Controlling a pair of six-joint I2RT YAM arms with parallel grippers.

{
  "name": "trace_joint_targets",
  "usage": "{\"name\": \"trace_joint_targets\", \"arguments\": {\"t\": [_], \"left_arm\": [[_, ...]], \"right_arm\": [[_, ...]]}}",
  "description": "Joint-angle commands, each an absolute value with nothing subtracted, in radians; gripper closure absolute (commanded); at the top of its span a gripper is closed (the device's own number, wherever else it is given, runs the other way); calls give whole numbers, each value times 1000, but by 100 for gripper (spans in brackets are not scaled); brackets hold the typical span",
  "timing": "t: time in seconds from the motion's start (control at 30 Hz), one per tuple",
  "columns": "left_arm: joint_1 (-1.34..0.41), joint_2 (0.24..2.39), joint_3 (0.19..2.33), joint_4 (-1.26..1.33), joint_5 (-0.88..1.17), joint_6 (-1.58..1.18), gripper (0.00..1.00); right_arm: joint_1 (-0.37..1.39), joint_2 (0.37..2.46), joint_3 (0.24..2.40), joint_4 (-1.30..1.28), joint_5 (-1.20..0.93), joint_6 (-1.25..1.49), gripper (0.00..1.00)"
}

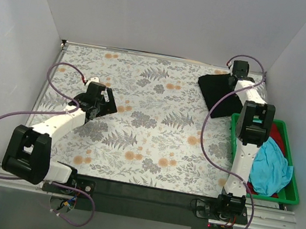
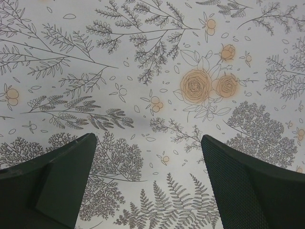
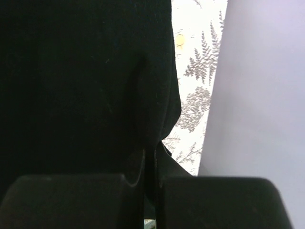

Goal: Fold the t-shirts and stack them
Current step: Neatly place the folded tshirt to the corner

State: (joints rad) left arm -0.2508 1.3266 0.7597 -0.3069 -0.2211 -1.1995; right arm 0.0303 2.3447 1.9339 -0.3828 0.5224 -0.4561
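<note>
black t-shirt (image 1: 218,96): folded flat near the table's (image 1: 153,144) far right corner
right gripper (image 3: 149,162): pinched shut on shirt's far edge; cloth lies near-left of it
left gripper (image 2: 147,183): jaws wide, empty, mid-left, well apart
nearer arm: right

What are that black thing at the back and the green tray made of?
The black shirt looks like soft, matte cloth: it lies limp and creased. The green tray seems rigid, smooth plastic: straight, even rims hold their shape.
</note>
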Motion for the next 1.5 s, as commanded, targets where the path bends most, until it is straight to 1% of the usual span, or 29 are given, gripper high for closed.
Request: {"name": "trace_joint_targets", "arguments": {"t": [0.0,0.23,0.47,0.53,0.57,0.63,0.67,0.73,0.77,0.8,0.83,0.9,0.93,0.97,1.03,1.07,1.1,1.13,1.27,1.33,1.37,1.4,1.43,1.47], "left_arm": [[-255,1333,761,-302,-242,-1189,15],[-259,1358,769,-307,-229,-1189,15],[-259,1362,767,-307,-229,-1190,15],[-259,1362,765,-307,-227,-1190,15],[-259,1362,767,-308,-227,-1190,15],[-259,1361,765,-305,-227,-1192,15],[-259,1361,765,-304,-227,-1192,15],[-259,1358,764,-304,-229,-1192,15],[-261,1358,765,-301,-229,-1192,15],[-259,1355,764,-299,-229,-1193,15],[-259,1350,767,-298,-219,-1193,15],[-261,1338,765,-298,-200,-1198,15],[-261,1318,767,-296,-190,-1198,15],[-261,1306,773,-305,-178,-1198,15],[-261,1272,796,-331,-176,-1201,14],[-261,1237,820,-360,-178,-1203,14],[-261,1211,836,-377,-182,-1206,14],[-261,1189,853,-396,-186,-1210,14],[-261,1073,948,-533,-213,-1226,13],[-261,1003,1000,-580,-245,-1226,12],[-259,983,1017,-630,-259,-1229,12],[-259,941,1053,-655,-276,-1230,12],[-261,919,1071,-679,-325,-1238,12],[-261,898,1084,-727,-348,-1267,12]], "right_arm": [[11,2341,1941,-252,647,-535,99],[-90,2344,1894,-230,710,-459,99],[-127,2347,1891,-232,718,-417,98],[-130,2355,1904,-232,730,-405,90],[-130,2353,1904,-232,732,-400,79],[-129,2344,1905,-236,742,-378,72],[-130,2332,1908,-239,750,-370,63],[-127,2307,1907,-258,755,-350,55],[-129,2275,1901,-267,756,-321,49],[-127,2255,1896,-290,744,-304,47],[-126,2208,1890,-302,733,-267,43],[-117,2156,1867,-336,678,-235,40],[-114,2098,1855,-366,654,-218,39],[-110,2067,1836,-385,629,-180,36],[-104,2001,1821,-460,539,-126,33],[-104,1933,1813,-483,500,-101,31],[-104,1896,1790,-506,421,-59,31],[-104,1861,1776,-532,390,-37,30],[-104,1614,1668,-610,240,47,27],[-104,1521,1581,-618,177,80,22],[-106,1421,1550,-620,161,86,17],[-106,1370,1517,-617,135,92,15],[-106,1270,1488,-614,124,95,15],[-106,1218,1441,-611,127,107,11]]}}
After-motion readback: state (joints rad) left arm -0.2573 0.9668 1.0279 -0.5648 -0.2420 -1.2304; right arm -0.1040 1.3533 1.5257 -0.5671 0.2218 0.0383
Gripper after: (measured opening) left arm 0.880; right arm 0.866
